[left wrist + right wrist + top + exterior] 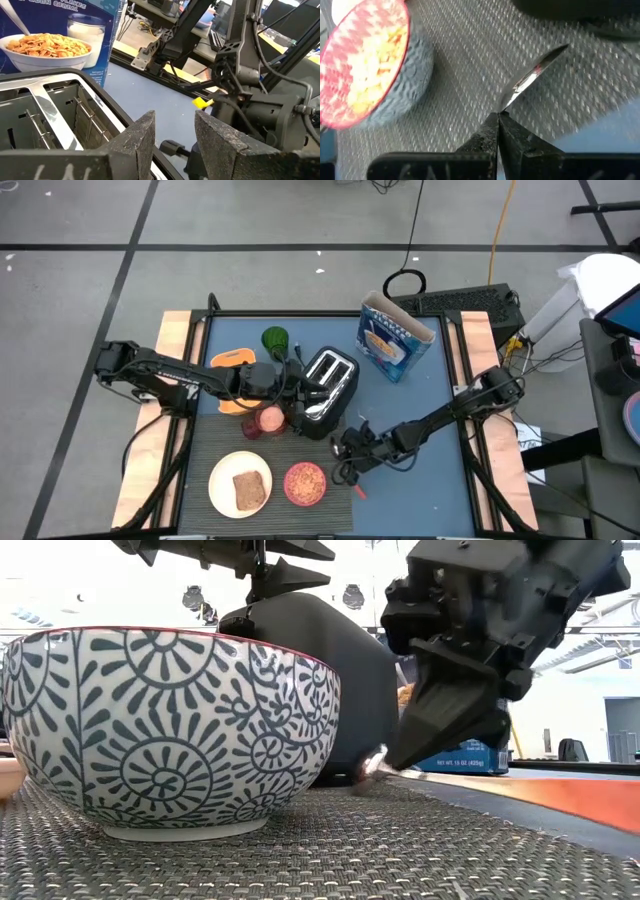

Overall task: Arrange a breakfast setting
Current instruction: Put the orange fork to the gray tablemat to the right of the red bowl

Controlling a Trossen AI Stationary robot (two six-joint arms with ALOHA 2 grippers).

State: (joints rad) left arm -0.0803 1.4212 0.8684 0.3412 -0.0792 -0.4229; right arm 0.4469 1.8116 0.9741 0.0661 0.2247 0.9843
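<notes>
Grey woven placemat (330,510) across the near edge of the blue table (420,400), lab floor beyond. Plate (222,480) with toast (251,489) at near left of the mat, cereal bowl (305,483) just beside it on the right. Toaster (328,391) and cereal box (392,337) farther back, clear of the setting.

Step in hand: spoon placement. Right gripper (498,122) low over the mat just right of the bowl, jaws clenched on the spoon (530,75); metal end sticking out past the fingertips, red handle end (360,491) showing near the mat's right edge. Looks tilted, tip close to the mat; contact unclear.

Left gripper (175,132) parked beside the toaster, jaws partly apart, holding nothing visible.

Next, probably: lower spoon flat, parallel to the bowl's right side, then release and lift straight up. Needs clearance from the bowl rim, no drag on the weave.
</notes>
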